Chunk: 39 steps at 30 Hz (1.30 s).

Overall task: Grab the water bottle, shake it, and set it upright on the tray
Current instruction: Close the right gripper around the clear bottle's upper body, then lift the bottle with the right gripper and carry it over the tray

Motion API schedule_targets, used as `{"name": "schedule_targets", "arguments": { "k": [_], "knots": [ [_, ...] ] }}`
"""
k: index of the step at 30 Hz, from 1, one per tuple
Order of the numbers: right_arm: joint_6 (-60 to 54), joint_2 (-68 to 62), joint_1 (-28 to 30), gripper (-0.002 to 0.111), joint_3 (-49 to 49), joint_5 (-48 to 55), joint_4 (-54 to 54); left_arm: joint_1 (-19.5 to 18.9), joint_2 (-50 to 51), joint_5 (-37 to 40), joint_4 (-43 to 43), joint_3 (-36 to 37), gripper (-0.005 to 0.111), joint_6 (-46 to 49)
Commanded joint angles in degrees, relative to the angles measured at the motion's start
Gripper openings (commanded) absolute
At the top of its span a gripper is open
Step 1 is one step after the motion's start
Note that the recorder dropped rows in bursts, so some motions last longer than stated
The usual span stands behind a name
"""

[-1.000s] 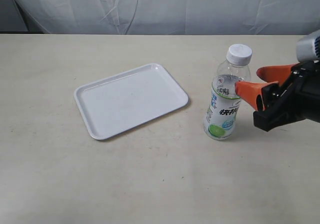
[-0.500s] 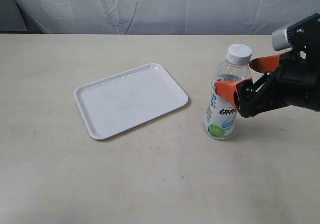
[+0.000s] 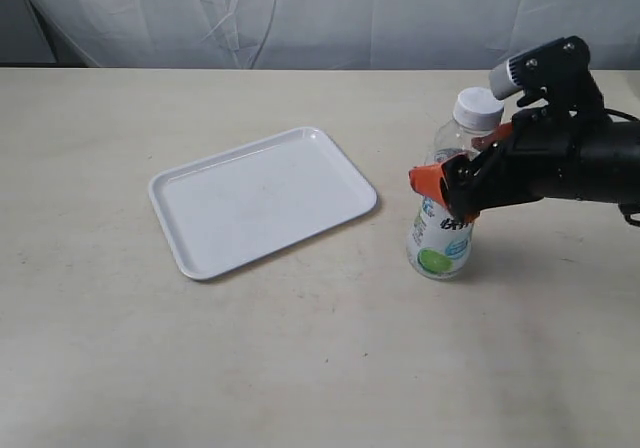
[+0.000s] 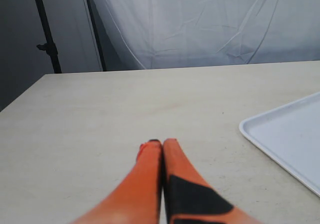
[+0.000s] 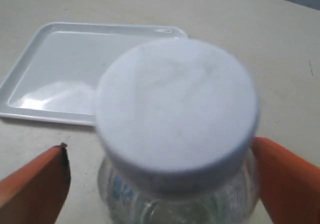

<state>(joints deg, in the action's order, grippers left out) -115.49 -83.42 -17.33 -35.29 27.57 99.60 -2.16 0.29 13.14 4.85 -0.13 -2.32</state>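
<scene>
The water bottle (image 3: 441,245) stands upright on the table, right of the tray (image 3: 262,200), clear with a white cap (image 3: 478,108) and a green and blue label. My right gripper (image 3: 455,163) is open around its shoulder, just below the cap. One orange finger (image 3: 428,181) is in front of the bottle; the other is mostly hidden behind it. In the right wrist view the cap (image 5: 177,114) fills the space between the two fingers (image 5: 35,184) of my right gripper (image 5: 160,149), with a gap on one side. My left gripper (image 4: 161,144) is shut and holds nothing, low over bare table.
The white tray (image 5: 65,69) lies flat with nothing on it, and its corner (image 4: 290,139) shows in the left wrist view. A white cloth backdrop hangs behind the table's far edge. A dark stand pole (image 4: 45,29) is off the table's corner.
My right gripper has moved left from beside the bottle until its open fingers sit on both sides of the bottle's shoulder. The bottle and tray have not moved.
</scene>
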Motion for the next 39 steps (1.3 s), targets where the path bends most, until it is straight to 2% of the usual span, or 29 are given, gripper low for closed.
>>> {"name": "schedule_targets", "arguments": {
  "k": [1, 4, 5, 7, 10, 15, 21, 27, 33, 36, 39],
  "knots": [
    [-1.0, -3.12, 0.0, 0.086, -0.49, 0.18, 0.35, -0.01, -0.29, -0.26, 0.19, 0.13, 0.0, -0.22],
    [-1.1, -4.97, 0.0, 0.074, -0.49, -0.38, 0.35, -0.01, -0.29, -0.26, 0.19, 0.13, 0.0, -0.22],
    [-1.1, -5.45, 0.0, 0.066, -0.49, -0.38, 0.35, -0.01, -0.29, -0.26, 0.19, 0.13, 0.0, -0.22],
    [-0.96, -5.87, 0.0, 0.044, -0.49, -0.19, 0.35, -0.01, -0.29, -0.26, 0.19, 0.13, 0.0, -0.22],
    [0.36, -5.72, 0.0, 0.001, -0.49, 1.4, 0.35, -0.01, -0.29, -0.26, 0.19, 0.13, 0.0, -0.22],
    [3.04, -2.28, 0.0, -0.001, -1.3, 8.36, 0.35, -0.01, -0.29, -0.26, 0.19, 0.13, 0.0, -0.22],
    [7.07, 7.32, -0.47, -0.001, -7.6, 19.88, 0.35, -0.01, -0.29, -0.26, 0.19, 0.13, 0.0, -0.22],
    [7.69, 13.33, -6.98, -0.001, -13.8, 11.12, 0.35, -0.01, -0.29, -0.26, 0.19, 0.13, 0.0, -0.22],
    [9.67, 5.55, -18.36, -0.001, -10.24, -4.25, 0.35, -0.01, -0.29, -0.26, 0.19, 0.13, 0.0, -0.22],
    [9.67, 5.35, -21.18, -0.001, -11.88, -5.32, 0.35, -0.01, -0.29, -0.26, 0.19, 0.13, 0.0, -0.22],
    [9.67, 9.2, -23.13, -0.001, -17.77, -5.12, 0.35, -0.01, -0.29, -0.26, 0.19, 0.13, 0.0, -0.22]
  ]
}}
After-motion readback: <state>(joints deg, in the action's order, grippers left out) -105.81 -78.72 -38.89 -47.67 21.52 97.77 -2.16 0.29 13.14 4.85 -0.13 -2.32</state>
